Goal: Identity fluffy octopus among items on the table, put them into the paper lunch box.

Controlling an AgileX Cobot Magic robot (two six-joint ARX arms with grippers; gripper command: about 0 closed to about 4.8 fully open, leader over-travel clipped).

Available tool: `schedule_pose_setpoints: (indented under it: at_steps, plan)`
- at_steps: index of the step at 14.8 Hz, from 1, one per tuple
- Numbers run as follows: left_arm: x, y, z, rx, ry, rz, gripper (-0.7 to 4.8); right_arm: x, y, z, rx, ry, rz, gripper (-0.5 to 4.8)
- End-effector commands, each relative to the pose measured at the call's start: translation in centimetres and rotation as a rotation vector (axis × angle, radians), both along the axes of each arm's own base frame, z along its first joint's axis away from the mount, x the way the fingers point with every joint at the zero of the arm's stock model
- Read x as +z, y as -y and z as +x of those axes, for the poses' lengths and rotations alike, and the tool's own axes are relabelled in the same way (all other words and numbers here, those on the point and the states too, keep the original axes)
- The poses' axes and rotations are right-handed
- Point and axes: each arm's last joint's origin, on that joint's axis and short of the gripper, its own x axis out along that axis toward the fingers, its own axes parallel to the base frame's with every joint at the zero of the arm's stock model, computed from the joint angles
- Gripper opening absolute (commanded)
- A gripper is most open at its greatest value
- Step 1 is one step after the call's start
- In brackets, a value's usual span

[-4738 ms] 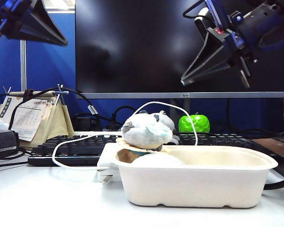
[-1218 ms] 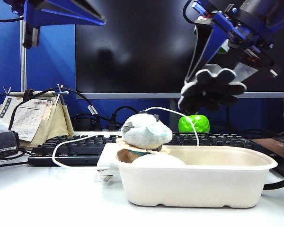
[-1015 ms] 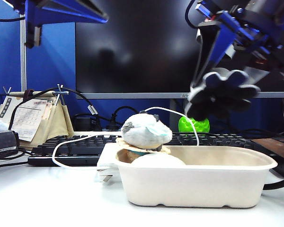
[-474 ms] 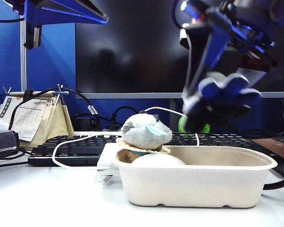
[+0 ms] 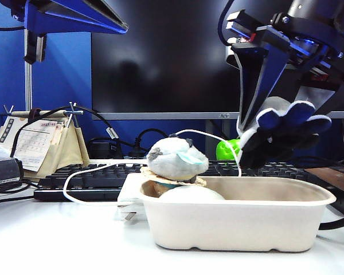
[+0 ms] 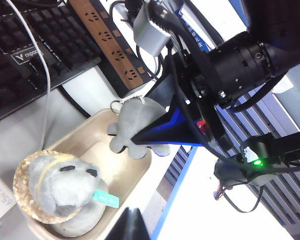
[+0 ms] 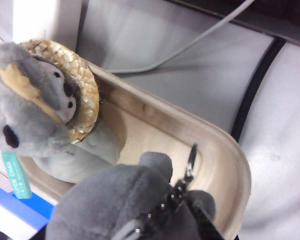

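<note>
The right gripper hung above the right half of the paper lunch box, its jaws clamped on the fluffy octopus, whose lobes dangled clear of the box's flared rim with open air below. In the left wrist view the octopus sat over the box's far end, where the bare floor of the tray was free. The box's near end was crowded: a white-grey plush with a straw hat rested on a pale rounded item, its hat brim overhanging the rim. The right wrist view showed the same plush against one end wall and a keychain clip on the octopus. The left gripper was high at upper left, well apart; it was fully shut on nothing. A keyboard and a green apple lay behind the box.
</note>
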Motion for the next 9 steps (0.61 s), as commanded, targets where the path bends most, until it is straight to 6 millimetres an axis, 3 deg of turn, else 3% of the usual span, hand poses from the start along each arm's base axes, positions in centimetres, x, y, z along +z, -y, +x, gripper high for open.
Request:
schedule_pose_setpoints:
  at_steps: [1,7,9]
  plan:
    - [0.3,0.0,0.0,-0.005,0.012,-0.01,-0.02,0.24,-0.04,0.01,0.001,0.012,0.007,3.04]
    - [0.3,0.0,0.0,-0.005,0.012,-0.01,-0.02,0.25,-0.05,0.03,0.001,0.014,0.008,3.06]
    - [0.3,0.0,0.0,-0.005,0.012,-0.009,-0.02,0.04,-0.13,0.16,0.001,0.008,0.004,3.42]
